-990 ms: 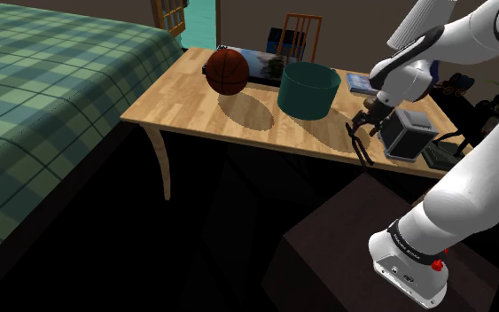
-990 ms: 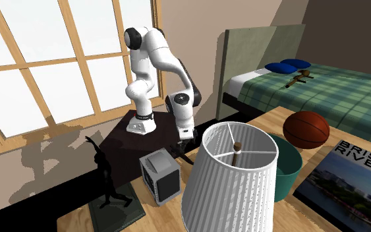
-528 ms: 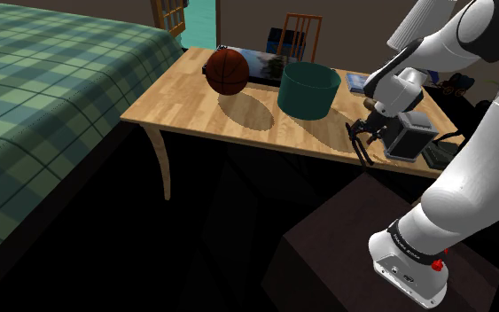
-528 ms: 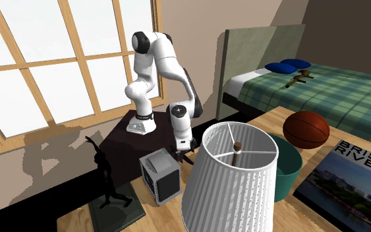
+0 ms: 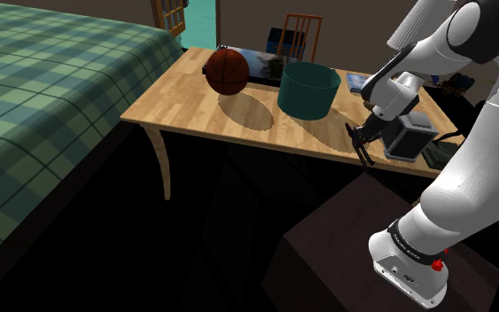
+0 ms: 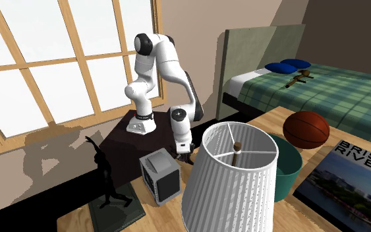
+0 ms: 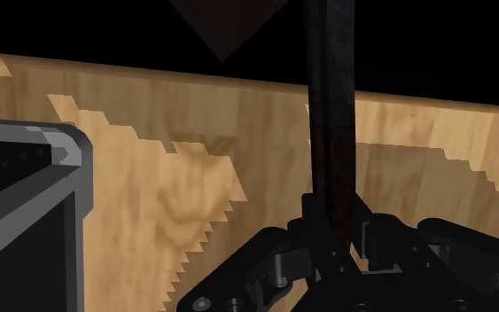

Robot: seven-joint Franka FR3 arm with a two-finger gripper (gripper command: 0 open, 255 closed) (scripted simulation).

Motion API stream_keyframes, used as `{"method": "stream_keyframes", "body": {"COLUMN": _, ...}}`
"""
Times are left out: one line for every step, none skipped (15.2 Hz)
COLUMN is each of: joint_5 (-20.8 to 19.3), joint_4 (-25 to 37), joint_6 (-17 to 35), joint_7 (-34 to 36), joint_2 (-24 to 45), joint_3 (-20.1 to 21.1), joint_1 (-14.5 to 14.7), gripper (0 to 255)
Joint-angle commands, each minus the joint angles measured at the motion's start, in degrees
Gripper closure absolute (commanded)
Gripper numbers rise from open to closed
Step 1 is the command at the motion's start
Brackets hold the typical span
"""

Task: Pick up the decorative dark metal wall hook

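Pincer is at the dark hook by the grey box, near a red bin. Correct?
No: the bin is teal, not red, per the shoulder view. The pincer is at the dark hook by the grey box.

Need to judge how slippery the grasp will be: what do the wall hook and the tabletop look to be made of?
Hook: probably metal, dark and near black, matt with a faint mottled sheen along its straight bar; the render leaves the material open. Tabletop: light wood with a smooth finish, shown by the plain grain swirls and streaks.
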Motion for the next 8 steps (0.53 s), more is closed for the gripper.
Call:
{"method": "stream_keyframes", "body": {"joint_5": 0.0, "joint_4": 0.0, "joint_6": 0.0, "joint_7": 0.0, "joint_2": 0.1, "joint_3": 0.1, "joint_1": 0.0, "gripper": 255}}
{"method": "stream_keyframes", "body": {"joint_5": 0.1, "joint_4": 0.0, "joint_6": 0.0, "joint_7": 0.0, "joint_2": 0.1, "joint_3": 0.1, "joint_1": 0.0, "gripper": 255}}
{"method": "stream_keyframes", "body": {"joint_5": 0.1, "joint_4": 0.0, "joint_6": 0.0, "joint_7": 0.0, "joint_2": 0.1, "joint_3": 0.1, "joint_1": 0.0, "gripper": 255}}
{"method": "stream_keyframes", "body": {"joint_5": 0.1, "joint_4": 0.0, "joint_6": 0.0, "joint_7": -0.1, "joint_2": 0.1, "joint_3": 0.1, "joint_1": 0.0, "gripper": 255}}
{"method": "stream_keyframes", "body": {"joint_5": 0.1, "joint_4": 0.0, "joint_6": 0.0, "joint_7": -0.1, "joint_2": 0.1, "joint_3": 0.1, "joint_1": 0.0, "gripper": 255}}
{"method": "stream_keyframes", "body": {"joint_5": 0.0, "joint_4": -0.1, "joint_6": 0.1, "joint_7": 0.0, "joint_2": 0.0, "joint_3": 0.1, "joint_1": 0.0, "gripper": 255}}
{"method": "stream_keyframes", "body": {"joint_5": -0.9, "joint_4": -0.3, "joint_6": -0.4, "joint_7": 0.7, "joint_2": -0.8, "joint_3": -0.4, "joint_1": 0.4, "gripper": 255}}
{"method": "stream_keyframes", "body": {"joint_5": -1.8, "joint_4": -0.4, "joint_6": -0.9, "joint_7": 1.5, "joint_2": -1.6, "joint_3": -0.9, "joint_1": 0.7, "gripper": 255}}
